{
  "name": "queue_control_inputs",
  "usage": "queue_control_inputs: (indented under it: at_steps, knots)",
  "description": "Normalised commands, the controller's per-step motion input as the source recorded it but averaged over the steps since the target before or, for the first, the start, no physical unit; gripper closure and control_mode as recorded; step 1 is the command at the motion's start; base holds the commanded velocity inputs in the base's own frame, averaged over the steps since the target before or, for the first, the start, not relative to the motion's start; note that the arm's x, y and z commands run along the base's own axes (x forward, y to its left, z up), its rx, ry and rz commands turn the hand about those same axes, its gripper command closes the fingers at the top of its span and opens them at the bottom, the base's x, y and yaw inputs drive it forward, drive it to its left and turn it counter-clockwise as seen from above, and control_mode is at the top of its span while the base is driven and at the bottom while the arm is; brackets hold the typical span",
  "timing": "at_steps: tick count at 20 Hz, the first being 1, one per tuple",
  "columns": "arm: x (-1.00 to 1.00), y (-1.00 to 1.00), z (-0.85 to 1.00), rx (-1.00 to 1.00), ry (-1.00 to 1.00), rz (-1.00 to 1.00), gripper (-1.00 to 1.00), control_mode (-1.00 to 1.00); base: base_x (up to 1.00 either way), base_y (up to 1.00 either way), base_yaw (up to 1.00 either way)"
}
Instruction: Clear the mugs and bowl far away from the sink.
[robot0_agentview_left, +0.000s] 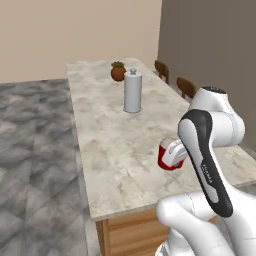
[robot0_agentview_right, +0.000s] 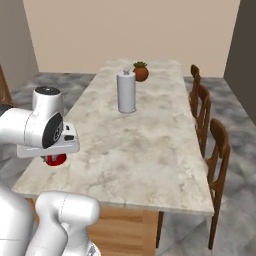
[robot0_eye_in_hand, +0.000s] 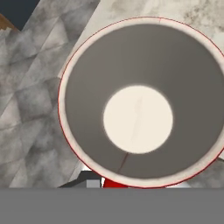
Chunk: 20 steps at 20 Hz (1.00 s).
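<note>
My gripper is shut on a glossy red mug and holds it over the near end of the marble counter. In the right base view the red mug peeks out below the hand, with the gripper close to the counter's left edge. The hand view looks straight down into the mug, which has a grey inside wall, a white bottom and a thin red rim. The gripper pinches the rim at the bottom of that view. Whether the mug touches the counter I cannot tell. The bowl and the sink are out of view.
A tall white canister stands mid-counter, with a small potted plant behind it at the far end. Wooden chairs line the counter's right side. Grey tiled floor lies to its left.
</note>
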Motion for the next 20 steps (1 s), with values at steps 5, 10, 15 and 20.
queue_control_inputs:
  at_steps: [5, 10, 15, 20]
  knots:
    - [0.00, 0.00, 0.00, 0.00, 0.00, 0.00, 1.00, 1.00, 0.76, -0.11, 0.20]
    - [0.00, 0.00, 0.00, 0.00, 0.00, 0.00, 1.00, 1.00, 0.82, -0.05, 0.07]
    - [0.00, 0.00, 0.00, 0.00, 0.00, 0.00, 1.00, 1.00, 1.00, 0.00, 0.00]
    - [0.20, -0.02, -0.09, 0.00, 0.02, 0.00, 1.00, -1.00, 0.80, 0.00, 0.00]
